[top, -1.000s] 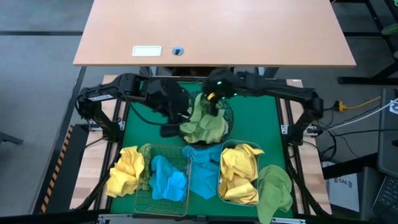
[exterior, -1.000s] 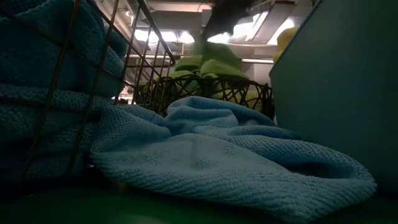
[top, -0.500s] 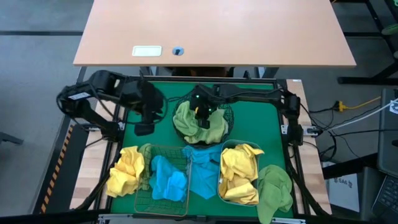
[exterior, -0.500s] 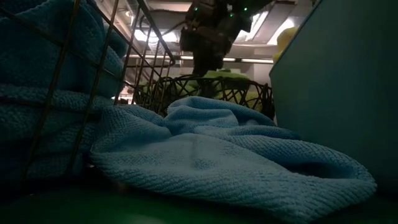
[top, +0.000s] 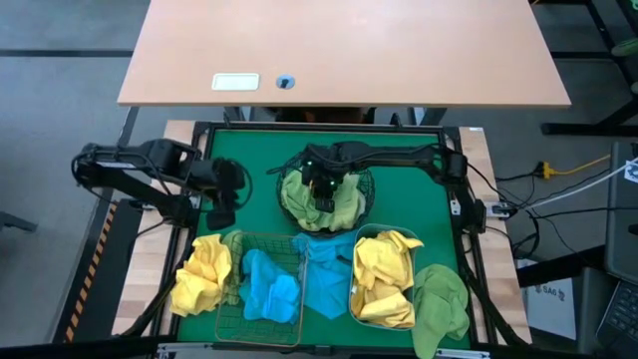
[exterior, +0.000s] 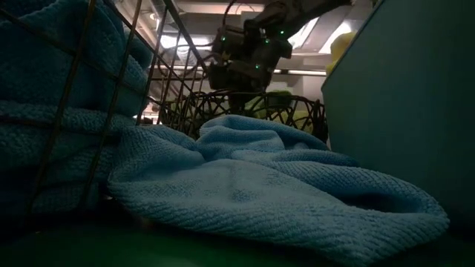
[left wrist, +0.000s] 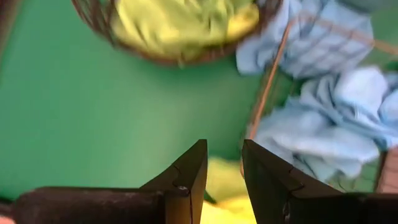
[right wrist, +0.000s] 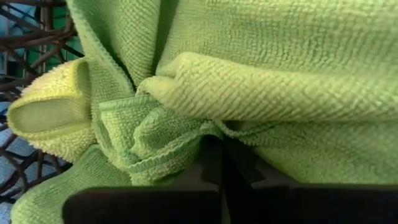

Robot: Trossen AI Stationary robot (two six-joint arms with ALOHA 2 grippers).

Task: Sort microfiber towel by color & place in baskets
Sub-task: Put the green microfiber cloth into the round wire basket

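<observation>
Three containers crowd my desk: the black mesh bowl (top: 326, 195) under the right gripper (top: 323, 189), the copper basket (top: 261, 289) and plastic tub (top: 382, 279) in front of it. Bare green mat (top: 244, 160) lies open around the left gripper (top: 221, 191), whose fingers stand slightly parted, holding nothing. My right gripper is pressed down into the green towels (right wrist: 249, 74) in the bowl, arm stretched across; its fingers are shut.

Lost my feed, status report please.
Right gripper down in black mesh bowl, on green towels. Left gripper empty, left of bowl.
</observation>
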